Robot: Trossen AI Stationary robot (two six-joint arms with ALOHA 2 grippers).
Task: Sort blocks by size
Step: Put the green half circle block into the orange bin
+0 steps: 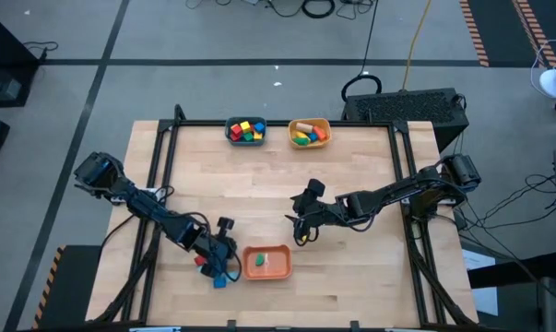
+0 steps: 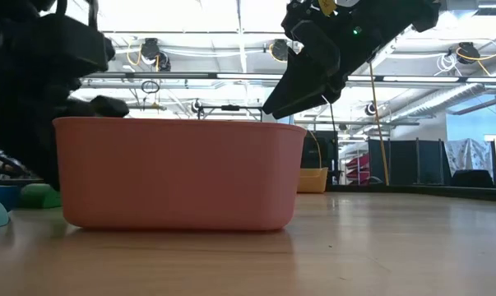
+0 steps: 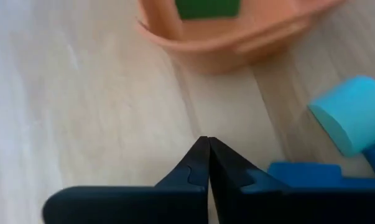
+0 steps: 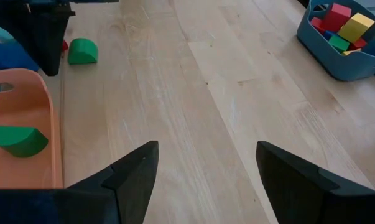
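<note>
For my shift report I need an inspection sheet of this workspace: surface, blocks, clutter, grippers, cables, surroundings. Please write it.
Surface: wooden table, middle bare.
Job's things: blocks in teal bowl, yellow bowl and orange bowl; green block and light blue block loose on the table beside the orange bowl.
Clutter: nothing seen.
Grippers: left gripper shut, empty, low beside orange bowl; right gripper open, empty, above table.
Cables: several on floor beyond table.
Surroundings: dark equipment case behind table; no person seen.
</note>
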